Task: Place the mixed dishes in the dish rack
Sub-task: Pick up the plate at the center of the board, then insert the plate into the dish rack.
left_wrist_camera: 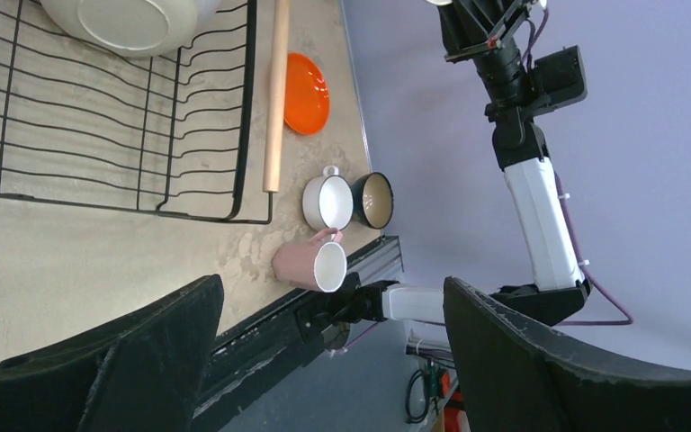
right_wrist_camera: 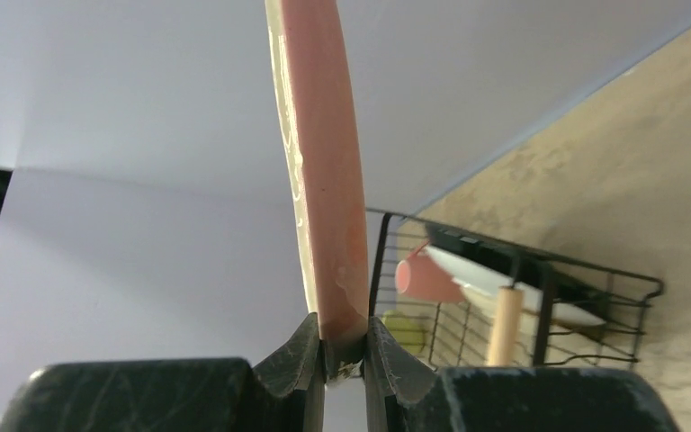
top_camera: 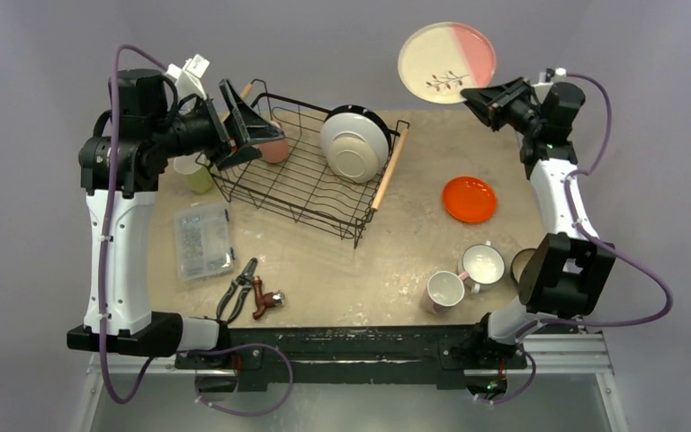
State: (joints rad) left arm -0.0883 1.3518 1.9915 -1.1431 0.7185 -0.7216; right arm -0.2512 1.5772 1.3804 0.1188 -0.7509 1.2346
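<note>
Top view: one cream-and-pink plate with a dark twig motif, held high above the table at the far right by the right gripper, well apart from the dish rack. Racked so far are a black dish, a white dish and a smaller cream dish on edge, and a pink mug. The left gripper hangs over the rack's left end. I judge the step to be carrying the plate across and lowering it, kept vertical, into a free slot beside the white dish, so I would clear the left arm first. Left wrist view: that claw is spread wide, with nothing between its fingers. Right wrist view: the jaws are nearly closed, pinching the plate's rim. The plate is edge-on, thin and glossy. It is a small grip on a wide disc, so I would move slowly to stop it pivoting.
</note>
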